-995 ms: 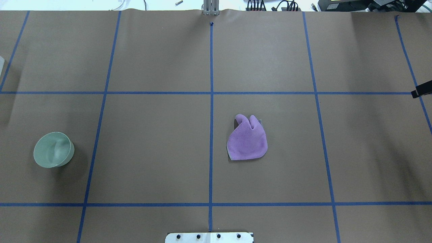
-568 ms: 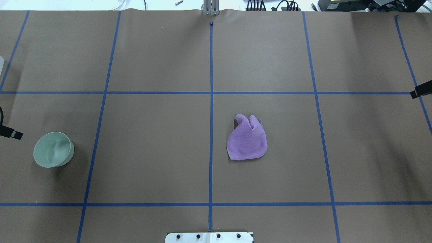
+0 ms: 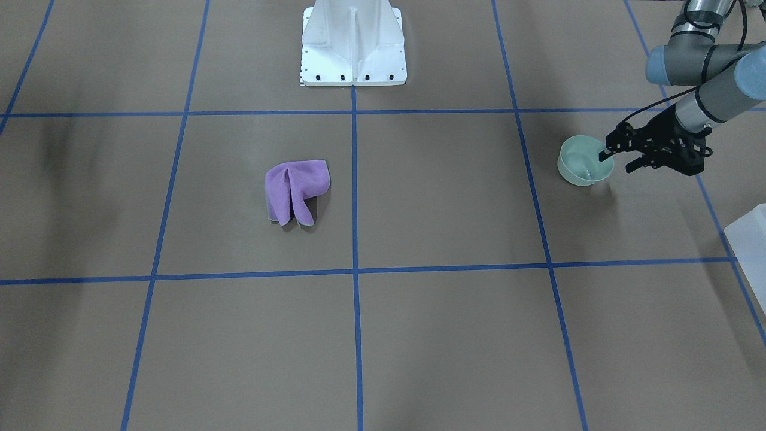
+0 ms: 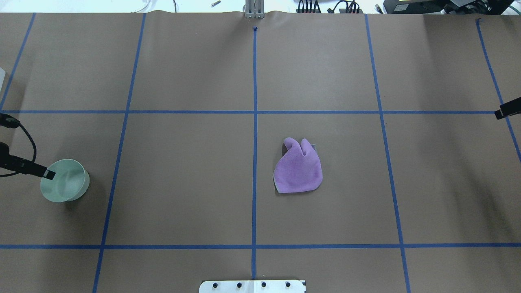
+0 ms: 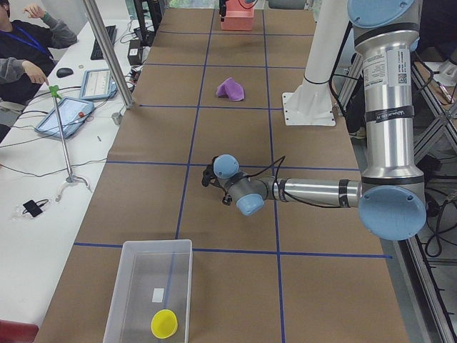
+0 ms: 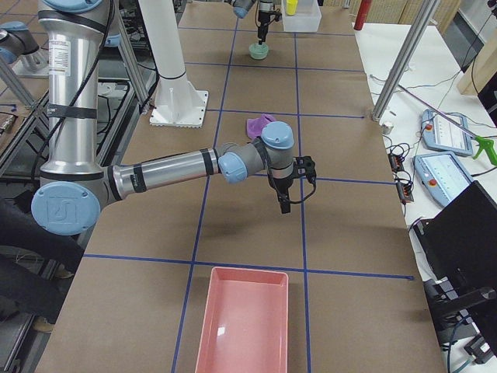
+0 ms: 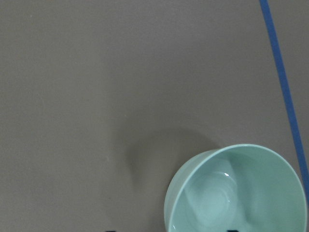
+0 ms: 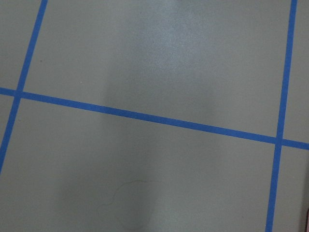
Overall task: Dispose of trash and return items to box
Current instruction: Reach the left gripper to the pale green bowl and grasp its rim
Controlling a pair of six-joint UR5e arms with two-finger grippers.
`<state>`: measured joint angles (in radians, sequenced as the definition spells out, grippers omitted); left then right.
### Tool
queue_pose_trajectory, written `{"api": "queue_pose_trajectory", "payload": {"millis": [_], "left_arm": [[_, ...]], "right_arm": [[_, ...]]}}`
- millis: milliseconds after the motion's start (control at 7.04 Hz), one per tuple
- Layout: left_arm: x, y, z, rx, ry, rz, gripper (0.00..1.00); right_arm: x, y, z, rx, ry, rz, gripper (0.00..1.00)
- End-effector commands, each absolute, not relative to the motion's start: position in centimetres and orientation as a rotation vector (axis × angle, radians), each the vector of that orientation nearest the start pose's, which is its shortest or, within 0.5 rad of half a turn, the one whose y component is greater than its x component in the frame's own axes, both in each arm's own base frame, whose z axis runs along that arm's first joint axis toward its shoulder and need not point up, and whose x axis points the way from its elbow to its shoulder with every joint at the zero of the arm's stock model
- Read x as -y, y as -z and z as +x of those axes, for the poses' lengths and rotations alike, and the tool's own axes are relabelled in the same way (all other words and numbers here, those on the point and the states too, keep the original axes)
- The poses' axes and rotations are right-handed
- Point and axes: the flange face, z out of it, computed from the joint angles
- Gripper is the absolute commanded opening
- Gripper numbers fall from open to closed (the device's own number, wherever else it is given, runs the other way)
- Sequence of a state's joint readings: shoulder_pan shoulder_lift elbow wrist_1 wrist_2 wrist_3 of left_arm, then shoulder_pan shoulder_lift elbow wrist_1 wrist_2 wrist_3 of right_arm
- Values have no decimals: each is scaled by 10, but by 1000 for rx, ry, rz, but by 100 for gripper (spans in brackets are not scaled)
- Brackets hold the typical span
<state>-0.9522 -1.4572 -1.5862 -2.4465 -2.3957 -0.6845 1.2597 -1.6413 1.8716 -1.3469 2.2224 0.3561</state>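
A mint-green cup (image 4: 67, 183) stands upright at the table's left side, also in the front view (image 3: 583, 163) and the left wrist view (image 7: 231, 193). My left gripper (image 3: 616, 163) is open at the cup's outer rim, with one fingertip (image 4: 49, 175) over the rim; it holds nothing. A crumpled purple cloth (image 4: 298, 171) lies right of centre. The frosted box (image 5: 143, 264) sits at the left end with a yellow item (image 5: 163, 324) inside. My right gripper (image 6: 283, 203) hangs over bare table at the right; I cannot tell whether it is open or shut.
A pink tray (image 6: 241, 311) lies at the table's right end. The white robot base (image 3: 353, 48) stands at the near middle edge. Blue tape lines grid the brown table. An operator and tablets are at a side desk (image 5: 64, 114).
My left gripper has come in from the left edge and now reaches the cup's rim. The right gripper has barely moved. The cup and the cloth have stayed put.
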Motion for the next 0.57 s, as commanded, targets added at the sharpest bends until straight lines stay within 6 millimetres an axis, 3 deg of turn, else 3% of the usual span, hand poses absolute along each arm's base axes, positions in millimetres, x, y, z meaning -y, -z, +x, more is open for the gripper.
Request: {"api": "queue_pose_trajectory", "payload": {"millis": [0,142,426], "left_arm": [[414,-597,231,-1069,-249,95,5],[415,-595,230,-1074,-253,119,0],[418,-590,225,-1063,-247,198,0]], "right_arm": [[476,-524,-76,747,105,204,100],[476,-525,-76,746,105,203,100],[476,-524,-76,747,105,204,100]]}}
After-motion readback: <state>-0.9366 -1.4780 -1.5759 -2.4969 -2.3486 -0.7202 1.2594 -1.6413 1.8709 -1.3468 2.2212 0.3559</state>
